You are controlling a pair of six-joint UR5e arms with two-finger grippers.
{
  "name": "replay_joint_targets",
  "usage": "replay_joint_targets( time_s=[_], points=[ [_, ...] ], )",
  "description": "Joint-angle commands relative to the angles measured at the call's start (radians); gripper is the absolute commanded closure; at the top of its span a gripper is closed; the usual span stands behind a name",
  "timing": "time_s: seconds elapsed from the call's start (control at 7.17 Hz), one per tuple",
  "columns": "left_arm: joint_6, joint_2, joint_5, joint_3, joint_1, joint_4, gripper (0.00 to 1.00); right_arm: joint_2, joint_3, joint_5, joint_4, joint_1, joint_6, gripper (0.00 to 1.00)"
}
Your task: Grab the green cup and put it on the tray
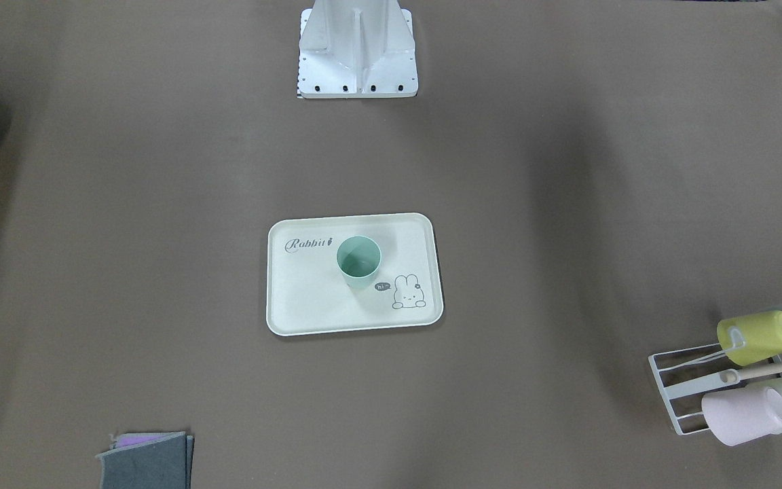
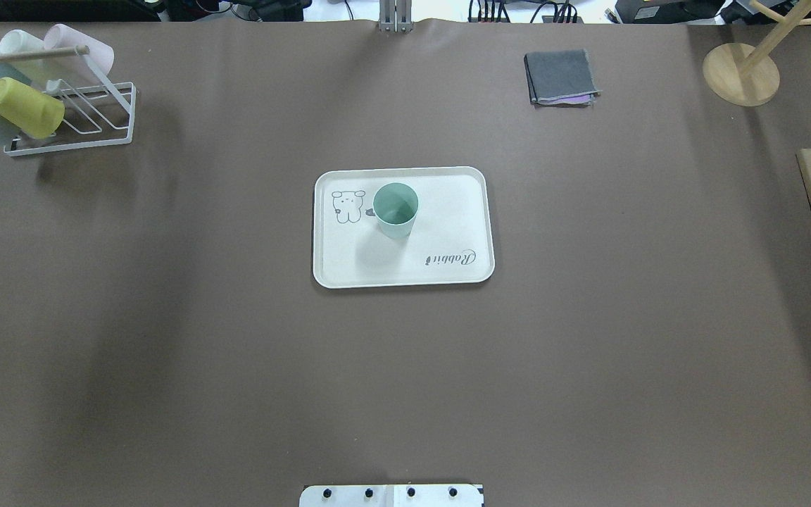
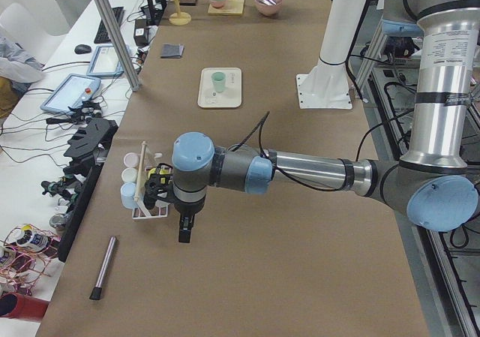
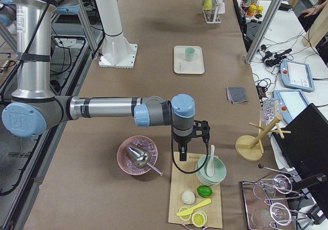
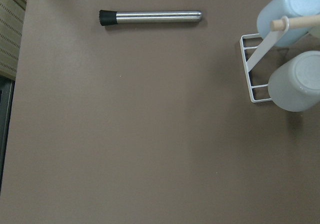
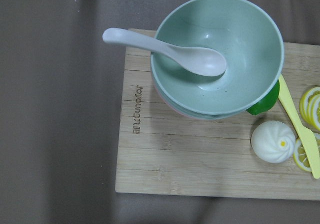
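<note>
The green cup (image 1: 358,261) stands upright on the cream tray (image 1: 309,299) at the table's middle, near the bunny drawing. It also shows in the overhead view (image 2: 395,209) on the tray (image 2: 448,232). No gripper touches it. My left gripper (image 3: 184,232) hangs over the table beside the cup rack, far from the tray. My right gripper (image 4: 183,155) hangs over a wooden board at the other end. Both show only in the side views, so I cannot tell whether they are open or shut.
A white wire rack (image 2: 82,113) holds a yellow cup (image 2: 25,107) and pale cups. A folded grey cloth (image 2: 560,76), a wooden stand (image 2: 740,74) and a wooden board (image 6: 200,149) with a green bowl (image 6: 217,54) sit on my right. A metal rod (image 5: 150,17) lies near the rack.
</note>
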Motion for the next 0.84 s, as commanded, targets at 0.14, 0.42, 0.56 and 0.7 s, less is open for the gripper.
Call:
replay_joint_targets(
  time_s=[0.14,0.42,0.56,0.7],
  points=[
    [0.01,0.039,-0.007,0.023,-0.002,0.099,0.03,-0.003,0.003,0.0,0.0,0.0,-0.001,0.0],
    [0.01,0.04,-0.008,0.017,-0.002,0.112,0.03,-0.003,0.003,0.0,0.0,0.002,-0.001,0.0],
    [0.01,0.04,-0.008,0.015,-0.002,0.114,0.03,-0.003,0.003,0.0,0.0,0.0,-0.001,0.0],
    [0.01,0.04,-0.008,0.017,-0.002,0.114,0.03,-0.003,0.003,0.0,0.0,0.0,-0.001,0.0]
  ],
)
